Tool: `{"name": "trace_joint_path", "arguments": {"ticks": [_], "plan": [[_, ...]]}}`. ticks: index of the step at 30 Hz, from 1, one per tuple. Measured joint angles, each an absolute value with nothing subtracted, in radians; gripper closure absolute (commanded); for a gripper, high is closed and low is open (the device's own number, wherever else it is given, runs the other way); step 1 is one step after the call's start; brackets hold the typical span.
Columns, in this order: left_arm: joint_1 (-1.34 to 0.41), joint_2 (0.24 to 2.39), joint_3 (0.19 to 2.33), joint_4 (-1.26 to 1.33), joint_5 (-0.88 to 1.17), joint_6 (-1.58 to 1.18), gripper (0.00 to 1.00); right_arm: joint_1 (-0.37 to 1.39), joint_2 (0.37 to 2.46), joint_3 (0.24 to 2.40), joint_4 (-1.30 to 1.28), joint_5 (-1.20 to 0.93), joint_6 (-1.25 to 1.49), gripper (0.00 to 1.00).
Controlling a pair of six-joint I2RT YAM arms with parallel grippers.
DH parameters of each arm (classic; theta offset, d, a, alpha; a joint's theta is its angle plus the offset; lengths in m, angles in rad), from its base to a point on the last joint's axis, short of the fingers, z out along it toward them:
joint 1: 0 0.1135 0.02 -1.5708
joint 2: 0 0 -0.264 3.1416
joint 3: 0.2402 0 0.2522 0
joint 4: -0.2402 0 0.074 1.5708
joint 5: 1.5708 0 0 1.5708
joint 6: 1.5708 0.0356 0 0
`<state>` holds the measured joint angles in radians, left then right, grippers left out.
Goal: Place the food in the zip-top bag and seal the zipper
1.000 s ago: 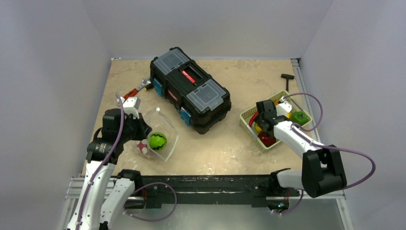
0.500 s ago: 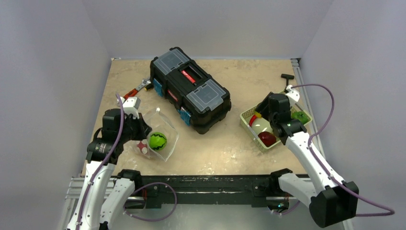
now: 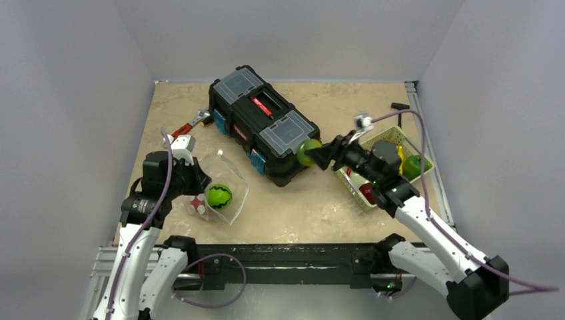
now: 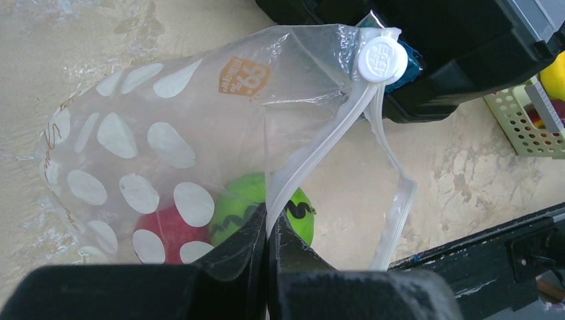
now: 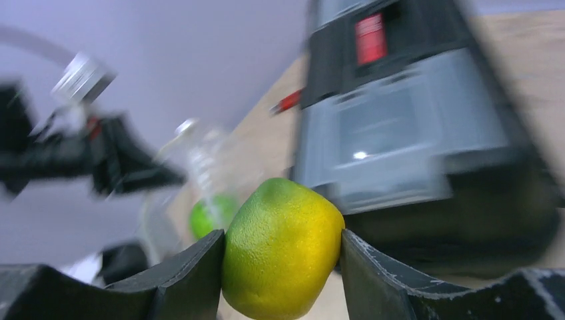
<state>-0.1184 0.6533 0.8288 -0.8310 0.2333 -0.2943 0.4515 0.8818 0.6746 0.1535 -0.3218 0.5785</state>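
Observation:
The clear dotted zip-top bag (image 3: 223, 183) lies at the left, mouth toward the toolbox; it also shows in the left wrist view (image 4: 153, 127). Inside are a green striped ball (image 3: 219, 196) and a red fruit (image 4: 163, 230). My left gripper (image 4: 268, 230) is shut on the bag's zipper strip (image 4: 333, 130), holding the mouth open. A white slider (image 4: 382, 59) sits at the strip's end. My right gripper (image 3: 313, 155) is shut on a yellow-green mango (image 5: 281, 247) and holds it in the air beside the toolbox's right end.
A black toolbox (image 3: 264, 123) stands in the middle back. A pale green basket (image 3: 346, 162) at the right holds more red, yellow and green toy food. A red-handled wrench (image 3: 190, 125) lies behind the left arm. A small black tool (image 3: 400, 106) lies at the far right.
My right gripper lifted out of the basket with the mango and swung left to the toolbox's right end. The left gripper and the bag have not moved.

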Motion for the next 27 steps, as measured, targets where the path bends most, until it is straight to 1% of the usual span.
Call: {"name": "trace_joint_path", "arguments": {"ticks": [5,8,11,15,20,22,25,27], "plan": [[-0.118,0.654,0.829,-0.831,0.233,-0.294,1.0,0.806,1.031,0.746,0.206,-0.373,0.466,0.94],[-0.118,0.655,0.829,-0.831,0.233,-0.294,1.0,0.941,1.153,0.825,0.214,-0.369,0.407,0.94],[-0.118,0.658,0.829,-0.831,0.233,-0.294,1.0,1.06,1.277,0.928,0.189,-0.299,0.339,0.94],[-0.118,0.659,0.829,-0.831,0.233,-0.294,1.0,1.222,1.437,1.089,0.145,-0.115,0.239,0.92],[-0.118,0.659,0.829,-0.831,0.233,-0.294,1.0,1.33,1.591,1.237,0.101,0.134,0.178,0.91],[-0.118,0.658,0.829,-0.831,0.233,-0.294,1.0,1.336,1.645,1.28,0.088,0.244,0.172,0.91],[-0.118,0.656,0.829,-0.831,0.233,-0.294,1.0,1.333,1.69,1.29,0.074,0.376,0.171,0.9],[-0.118,0.653,0.829,-0.831,0.233,-0.294,1.0,1.328,1.707,1.29,0.067,0.43,0.171,0.9]]}}
